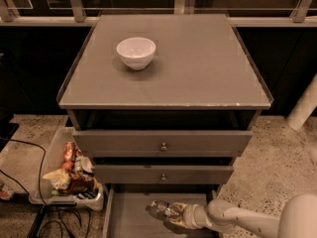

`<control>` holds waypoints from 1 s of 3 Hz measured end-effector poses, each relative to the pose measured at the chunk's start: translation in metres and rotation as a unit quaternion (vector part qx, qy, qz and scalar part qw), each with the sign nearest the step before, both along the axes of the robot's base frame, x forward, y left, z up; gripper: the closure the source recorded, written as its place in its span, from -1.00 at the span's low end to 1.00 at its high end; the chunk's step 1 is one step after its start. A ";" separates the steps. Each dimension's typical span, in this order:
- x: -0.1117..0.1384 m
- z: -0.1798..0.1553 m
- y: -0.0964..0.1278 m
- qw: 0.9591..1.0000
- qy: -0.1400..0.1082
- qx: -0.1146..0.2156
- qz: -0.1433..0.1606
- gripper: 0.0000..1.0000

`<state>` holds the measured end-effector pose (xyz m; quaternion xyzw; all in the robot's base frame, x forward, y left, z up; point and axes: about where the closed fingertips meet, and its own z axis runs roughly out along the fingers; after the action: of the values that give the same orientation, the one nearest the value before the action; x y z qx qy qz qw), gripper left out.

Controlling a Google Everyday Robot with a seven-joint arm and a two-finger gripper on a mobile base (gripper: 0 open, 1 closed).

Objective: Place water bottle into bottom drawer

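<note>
The water bottle (161, 209), clear with a coloured label, lies on its side inside the open bottom drawer (130, 218), a grey tray pulled out at the foot of the cabinet. My gripper (174, 215) reaches in from the right on a white arm (247, 220) and is closed around the bottle's right end, low over the drawer floor. The bottle's left end points left.
A white bowl (135, 52) stands on the cabinet top (198, 63). Two wider drawer fronts with round knobs (163, 146) sit above the open drawer. A clear bin of snack packets (69, 175) and cables are on the floor at the left. A white post stands at the right.
</note>
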<state>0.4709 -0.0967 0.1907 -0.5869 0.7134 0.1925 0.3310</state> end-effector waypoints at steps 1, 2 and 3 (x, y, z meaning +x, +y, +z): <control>0.011 -0.030 -0.004 1.000 0.003 -0.006 -0.008 1.00; 0.023 -0.051 -0.010 1.000 0.004 -0.014 -0.018 1.00; 0.025 -0.052 -0.012 1.000 0.003 -0.015 -0.020 0.62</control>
<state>0.4959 -0.1082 0.1387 -0.5770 0.7287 0.1773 0.3235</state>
